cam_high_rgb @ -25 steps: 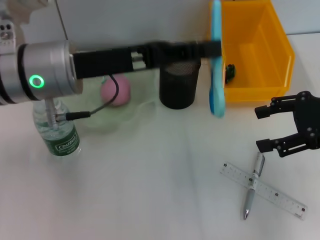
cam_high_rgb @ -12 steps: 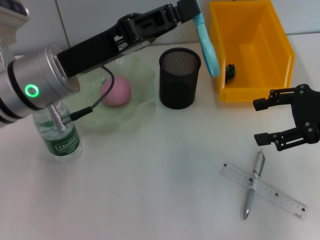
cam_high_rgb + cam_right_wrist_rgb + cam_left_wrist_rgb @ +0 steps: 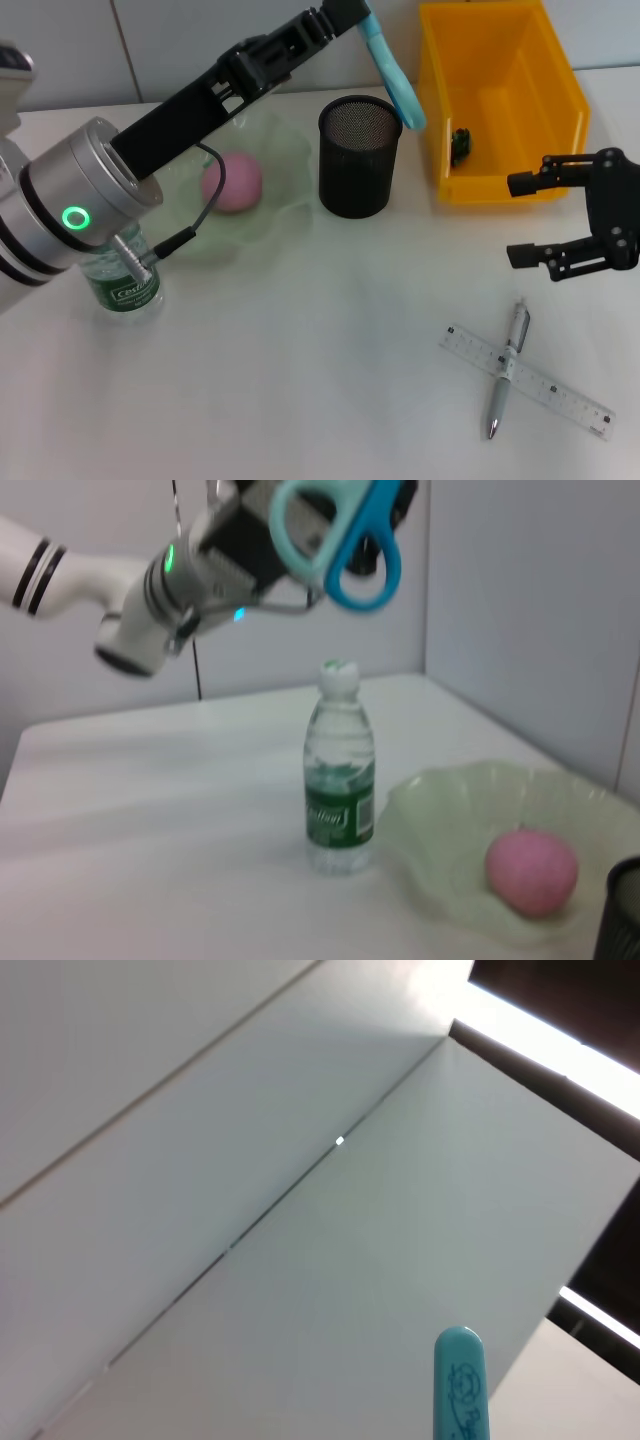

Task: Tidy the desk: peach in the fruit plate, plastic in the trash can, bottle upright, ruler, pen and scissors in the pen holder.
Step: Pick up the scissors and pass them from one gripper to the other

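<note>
My left gripper (image 3: 352,14) is shut on the blue scissors (image 3: 388,62) and holds them high, just above the far rim of the black mesh pen holder (image 3: 358,156). The right wrist view shows the scissors' handles (image 3: 340,535) in that gripper. The pink peach (image 3: 232,182) lies in the green fruit plate (image 3: 285,195). The bottle (image 3: 122,282) stands upright, partly behind my left arm. My right gripper (image 3: 516,220) hangs open above the silver pen (image 3: 506,368), which lies across the clear ruler (image 3: 560,392). A small dark piece (image 3: 460,146) lies in the yellow trash can (image 3: 560,95).
The trash can stands right of the pen holder, at the table's back. My left arm spans diagonally over the plate and the bottle. Bare table lies in front of the plate and the holder.
My left arm has swung the scissors left, from beside the trash can to above the pen holder. My right gripper has risen a little, away from the pen.
</note>
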### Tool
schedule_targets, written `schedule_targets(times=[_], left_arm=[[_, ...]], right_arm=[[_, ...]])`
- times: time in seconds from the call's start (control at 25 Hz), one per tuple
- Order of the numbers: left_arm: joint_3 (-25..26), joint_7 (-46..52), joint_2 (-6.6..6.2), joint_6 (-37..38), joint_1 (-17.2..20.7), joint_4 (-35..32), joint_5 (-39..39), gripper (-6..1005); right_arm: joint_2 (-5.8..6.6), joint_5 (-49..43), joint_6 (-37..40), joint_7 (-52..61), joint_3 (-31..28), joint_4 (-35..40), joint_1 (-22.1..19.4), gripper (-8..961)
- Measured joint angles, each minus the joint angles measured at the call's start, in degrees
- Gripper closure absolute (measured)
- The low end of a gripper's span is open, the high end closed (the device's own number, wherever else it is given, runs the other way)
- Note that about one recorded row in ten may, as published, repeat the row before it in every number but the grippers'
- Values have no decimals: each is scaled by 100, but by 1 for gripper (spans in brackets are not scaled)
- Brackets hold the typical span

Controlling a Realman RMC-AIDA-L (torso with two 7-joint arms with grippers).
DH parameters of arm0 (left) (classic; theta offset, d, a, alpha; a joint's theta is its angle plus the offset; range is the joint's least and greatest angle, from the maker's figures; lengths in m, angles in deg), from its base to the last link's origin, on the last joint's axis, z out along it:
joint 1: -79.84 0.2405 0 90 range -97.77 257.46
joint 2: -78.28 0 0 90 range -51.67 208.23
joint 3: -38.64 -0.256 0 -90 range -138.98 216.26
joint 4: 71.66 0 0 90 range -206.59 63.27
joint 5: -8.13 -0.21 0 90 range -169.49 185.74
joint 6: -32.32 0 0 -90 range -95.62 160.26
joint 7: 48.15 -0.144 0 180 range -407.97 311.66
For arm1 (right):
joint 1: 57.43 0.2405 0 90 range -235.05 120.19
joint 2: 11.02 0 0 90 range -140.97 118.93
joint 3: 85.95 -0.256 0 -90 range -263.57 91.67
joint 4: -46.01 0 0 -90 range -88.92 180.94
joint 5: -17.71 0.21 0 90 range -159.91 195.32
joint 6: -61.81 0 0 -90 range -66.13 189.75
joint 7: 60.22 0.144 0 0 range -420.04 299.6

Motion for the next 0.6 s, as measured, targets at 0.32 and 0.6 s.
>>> schedule_targets(times=[0.32,0.6], left_arm=[[-1380,-815,0,-242,336,24,1675,732],[-2081,-1269,0,-217,692,-5,2629,728]], right_arm=[[-67,1033,-132,-467,-155,-165,-369,114],[-121,1675,-143,-1126,-327,-803,-561,114]])
